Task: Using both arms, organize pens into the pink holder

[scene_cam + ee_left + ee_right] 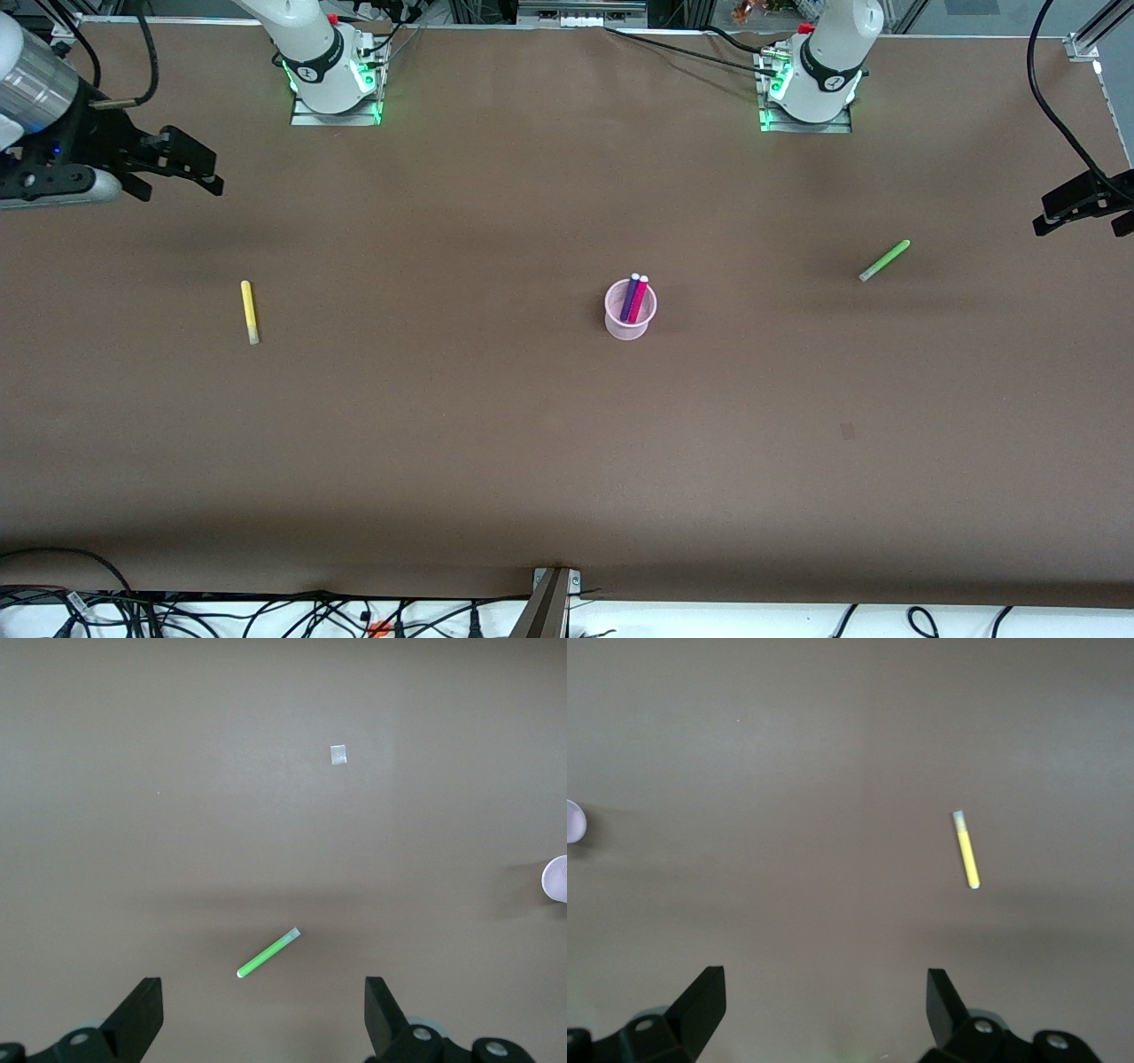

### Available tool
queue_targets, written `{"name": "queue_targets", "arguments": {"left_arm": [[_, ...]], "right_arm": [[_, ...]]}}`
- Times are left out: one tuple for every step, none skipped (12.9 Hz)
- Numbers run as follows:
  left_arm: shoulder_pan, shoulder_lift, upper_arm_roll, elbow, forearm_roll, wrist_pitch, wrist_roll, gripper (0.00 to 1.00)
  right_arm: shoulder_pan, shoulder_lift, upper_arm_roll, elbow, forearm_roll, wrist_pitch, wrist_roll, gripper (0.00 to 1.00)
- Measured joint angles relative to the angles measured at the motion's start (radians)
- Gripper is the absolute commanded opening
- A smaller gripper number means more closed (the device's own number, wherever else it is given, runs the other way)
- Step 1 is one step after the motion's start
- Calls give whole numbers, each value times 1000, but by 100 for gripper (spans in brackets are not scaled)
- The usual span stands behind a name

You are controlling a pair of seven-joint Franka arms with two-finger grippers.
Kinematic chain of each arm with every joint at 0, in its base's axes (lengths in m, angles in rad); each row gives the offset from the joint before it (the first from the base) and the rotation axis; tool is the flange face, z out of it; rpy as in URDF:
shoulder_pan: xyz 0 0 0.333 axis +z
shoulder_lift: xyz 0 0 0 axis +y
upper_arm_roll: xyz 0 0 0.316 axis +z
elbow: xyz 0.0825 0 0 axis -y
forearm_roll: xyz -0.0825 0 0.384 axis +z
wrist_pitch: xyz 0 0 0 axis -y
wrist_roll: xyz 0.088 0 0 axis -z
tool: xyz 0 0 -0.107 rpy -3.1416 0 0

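The pink holder (630,312) stands mid-table with the dark purple pen (630,297) and the magenta-pink pen (638,298) standing in it. The yellow pen (250,311) lies flat toward the right arm's end; it also shows in the right wrist view (967,851). The light green pen (884,260) lies flat toward the left arm's end and shows in the left wrist view (267,953). My right gripper (195,168) is open and empty, high over the table's end. My left gripper (1072,208) is open and empty, high over its end. The holder's rim peeks into both wrist views (556,879) (572,822).
A small pale patch (848,431) marks the brown table cover, nearer the front camera than the green pen; it shows in the left wrist view (337,754). Cables run along the table's front edge (266,611). The arm bases (332,75) (811,84) stand at the back.
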Motion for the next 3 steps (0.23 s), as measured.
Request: {"name": "queue_targets", "arguments": {"left_arm": [[0, 0, 0, 0, 0, -1, 0, 100], [0, 0, 0, 1, 0, -1, 0, 100], [0, 0, 0, 1, 0, -2, 0, 100]], "right_arm": [[-18, 0, 15, 6, -2, 2, -4, 100], [-23, 1, 21, 15, -3, 2, -4, 100], [-23, 2, 25, 26, -5, 2, -4, 100]]}}
